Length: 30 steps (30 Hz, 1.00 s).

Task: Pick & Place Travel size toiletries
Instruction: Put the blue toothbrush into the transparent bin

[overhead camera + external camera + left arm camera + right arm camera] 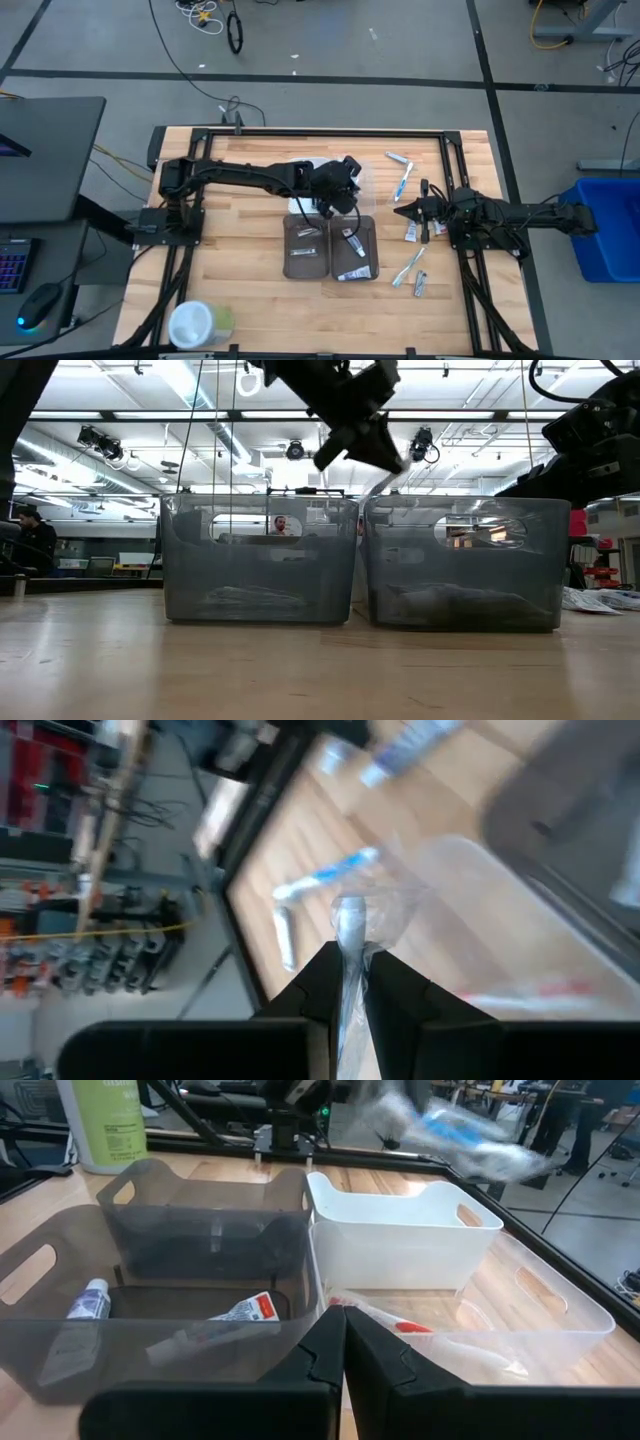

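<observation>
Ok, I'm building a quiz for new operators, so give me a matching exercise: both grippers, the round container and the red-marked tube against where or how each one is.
Things:
1. left gripper
2. right gripper
3. round container
4. red-marked tube

States:
A. lying in a grey tray
B. shut and empty
C. at the table corner on the left arm's side
D. shut on a clear-wrapped toiletry

Pairs: 1-D, 2-B, 3-C, 4-A

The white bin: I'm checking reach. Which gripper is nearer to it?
Left. The left gripper hangs right beside the white bin, holding a wrapped toothbrush. The right gripper is shut, farther off past the grey bins.
</observation>
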Motion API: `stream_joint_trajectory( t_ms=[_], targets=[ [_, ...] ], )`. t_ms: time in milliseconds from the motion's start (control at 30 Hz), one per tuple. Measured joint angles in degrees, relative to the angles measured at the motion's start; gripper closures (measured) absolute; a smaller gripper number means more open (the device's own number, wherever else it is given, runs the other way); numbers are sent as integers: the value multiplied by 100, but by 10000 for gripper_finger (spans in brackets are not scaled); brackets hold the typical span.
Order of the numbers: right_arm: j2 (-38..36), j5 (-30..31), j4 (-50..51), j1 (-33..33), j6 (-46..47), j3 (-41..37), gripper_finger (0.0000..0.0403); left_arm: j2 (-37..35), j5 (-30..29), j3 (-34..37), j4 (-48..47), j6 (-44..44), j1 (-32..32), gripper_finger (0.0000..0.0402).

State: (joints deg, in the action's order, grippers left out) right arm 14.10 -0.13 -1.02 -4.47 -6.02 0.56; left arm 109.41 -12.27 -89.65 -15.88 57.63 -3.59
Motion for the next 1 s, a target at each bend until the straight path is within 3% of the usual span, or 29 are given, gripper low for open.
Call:
stream_joint_trajectory(
  t_ms=[433, 800, 1000],
  targets=[
    [23, 1, -7, 2, 0, -1, 390, 43, 379, -108, 194, -899, -87, 361],
    [23, 1, -7, 2, 0, 1, 389, 246, 857, -92, 326, -1219, -309, 361],
    [46, 1, -7, 0, 0, 0, 389, 423, 795, -104, 430, -1220, -329, 361]
  ],
)
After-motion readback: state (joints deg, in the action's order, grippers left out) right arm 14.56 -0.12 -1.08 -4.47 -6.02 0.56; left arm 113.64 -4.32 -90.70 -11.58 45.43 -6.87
